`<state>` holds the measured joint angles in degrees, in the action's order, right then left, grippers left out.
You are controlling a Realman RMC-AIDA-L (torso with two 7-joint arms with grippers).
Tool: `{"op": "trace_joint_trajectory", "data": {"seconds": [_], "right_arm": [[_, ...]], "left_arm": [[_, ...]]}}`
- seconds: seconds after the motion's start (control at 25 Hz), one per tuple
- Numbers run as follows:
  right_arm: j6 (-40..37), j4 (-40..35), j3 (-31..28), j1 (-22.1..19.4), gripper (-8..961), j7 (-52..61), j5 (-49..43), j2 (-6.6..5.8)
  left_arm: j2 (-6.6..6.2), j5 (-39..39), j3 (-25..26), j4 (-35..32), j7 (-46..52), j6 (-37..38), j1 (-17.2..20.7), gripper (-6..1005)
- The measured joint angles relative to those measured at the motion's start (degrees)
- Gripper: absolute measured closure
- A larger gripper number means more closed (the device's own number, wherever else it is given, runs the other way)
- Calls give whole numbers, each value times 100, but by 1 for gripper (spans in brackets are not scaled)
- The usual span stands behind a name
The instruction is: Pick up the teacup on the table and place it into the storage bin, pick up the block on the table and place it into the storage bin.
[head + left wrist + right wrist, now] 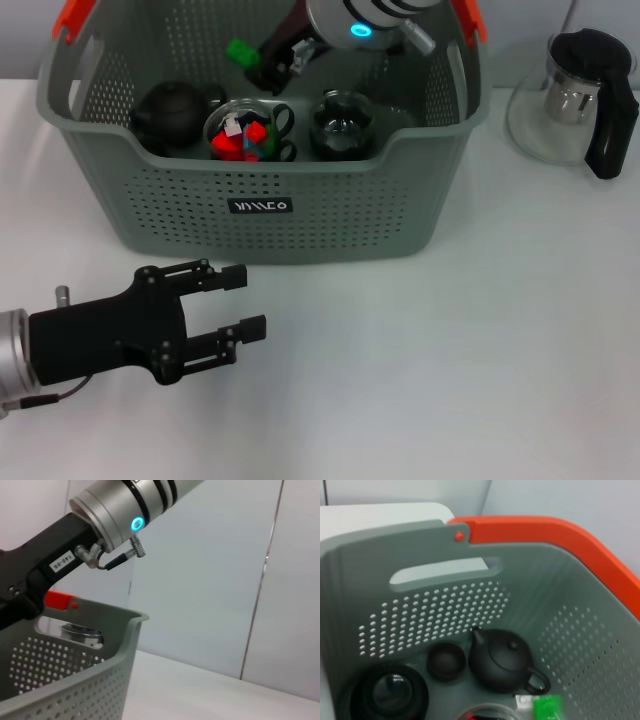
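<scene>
White table [450, 350]; storage bin [260, 215] at rear; right gripper [268, 62] reaching in from above, pinching green block [240, 50]; teacup [446, 661] inside already; left gripper [240, 300] spread, empty, parked before bin.

The storage bin [270, 215] fills the table [450, 380] from ten to one o'clock. Its floor is crowded: a black teapot [170, 115], a glass cup of blocks [245, 135] and a dark cup [342, 125]. The right arm [370, 20] hangs over its back wall. A glass kettle [580, 100] blocks two o'clock. White table lies bare from three to six o'clock.
</scene>
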<state>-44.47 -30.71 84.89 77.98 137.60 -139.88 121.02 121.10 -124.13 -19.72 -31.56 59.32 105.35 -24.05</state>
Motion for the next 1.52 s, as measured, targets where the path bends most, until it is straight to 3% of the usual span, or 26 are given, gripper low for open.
{"op": "trace_joint_trajectory", "data": {"seconds": [0.2,0.32,0.4,0.44,0.52,0.6,0.72,0.8,0.96,1.08,1.2,1.52], "right_arm": [[39,-104,122,-14,667,-124,172,12],[63,-639,99,-430,614,-261,513,-12],[100,-1407,56,-1094,578,-595,1051,-37],[114,-2023,46,-1639,560,-939,1531,-48],[90,-3040,21,-2751,307,-1922,2805,-63],[-201,-3608,-7,-3785,265,-3299,4390,-73],[-1432,-3673,-114,-5006,201,-5306,6418,-109],[-2360,-3335,-267,-5519,180,-6082,7163,-110],[-3542,-2846,-512,-6287,179,-7128,7355,-83],[-4008,-2480,-575,-6701,179,-7978,7030,-95],[-4135,-2019,-641,-6857,179,-8526,6681,-85],[-4045,-710,-907,-6429,179,-8690,5945,-103]], "left_arm": [[-7,9,132,-10,-8,2,44,371],[-7,11,242,-10,-13,14,71,371],[-9,12,301,-10,-39,38,85,370],[-11,12,334,-9,-67,59,93,370],[-23,13,440,-9,-168,136,108,369],[-51,13,513,-12,-256,237,113,369],[-108,-2,532,-77,-298,388,111,370],[-138,-35,500,-141,-283,423,97,371],[-161,-105,306,-282,-258,448,76,369],[-174,-391,194,-360,-255,447,49,369],[-177,-681,73,-385,-256,406,4,370],[-150,-794,-122,-407,-440,430,-21,371]]}}
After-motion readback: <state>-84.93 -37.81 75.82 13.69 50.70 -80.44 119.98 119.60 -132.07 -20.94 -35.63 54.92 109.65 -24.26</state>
